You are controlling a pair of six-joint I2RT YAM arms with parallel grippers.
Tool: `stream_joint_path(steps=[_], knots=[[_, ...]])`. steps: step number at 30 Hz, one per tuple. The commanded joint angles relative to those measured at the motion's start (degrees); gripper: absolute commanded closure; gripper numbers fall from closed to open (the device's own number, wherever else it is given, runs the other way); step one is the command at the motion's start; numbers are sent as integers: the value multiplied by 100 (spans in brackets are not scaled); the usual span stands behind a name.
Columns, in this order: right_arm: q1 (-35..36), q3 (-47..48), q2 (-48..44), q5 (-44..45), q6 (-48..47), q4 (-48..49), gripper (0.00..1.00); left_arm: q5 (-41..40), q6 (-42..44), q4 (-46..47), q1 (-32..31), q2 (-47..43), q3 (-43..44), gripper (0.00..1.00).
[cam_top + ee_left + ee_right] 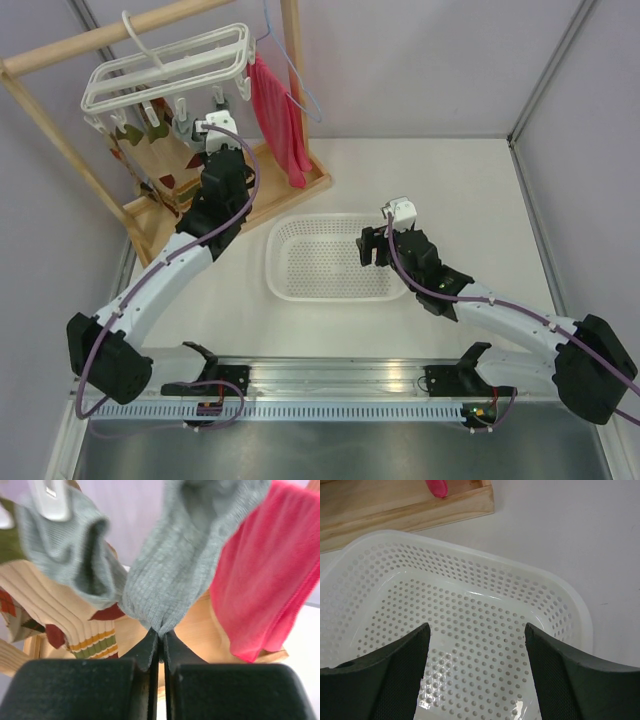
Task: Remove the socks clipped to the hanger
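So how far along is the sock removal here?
Done: nothing visible; the basket holds no socks. In hand: the left gripper is shut on the bottom end of a grey sock hanging under the hanger. To do: that sock and a second grey sock. The right gripper is open over the basket.

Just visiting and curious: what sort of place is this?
Probably a lab test cell staged for laundry chores: plain grey panel walls, a white plastic clip hanger on a wooden rack, a white perforated plastic basket.
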Motion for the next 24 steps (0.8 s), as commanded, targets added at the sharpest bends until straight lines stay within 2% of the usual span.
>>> stream_joint_path(steps=[1,8,11,18,24], knots=[[35,45,-118,-50,15,61,20,659,-65,-353,15,-719,19,98],[53,528,-154,-234,-126,-176,20,1356,-57,-1303,32,-1396,1,98],[210,1063,-57,-323,-187,-308,21,1435,40,-1366,67,-1528,-112,98],[870,3231,917,-296,-232,-862,21,1734,145,-1296,199,-2029,-508,98],[958,5077,1944,-1033,-56,-906,21,1725,128,-1120,436,-2258,-834,98]])
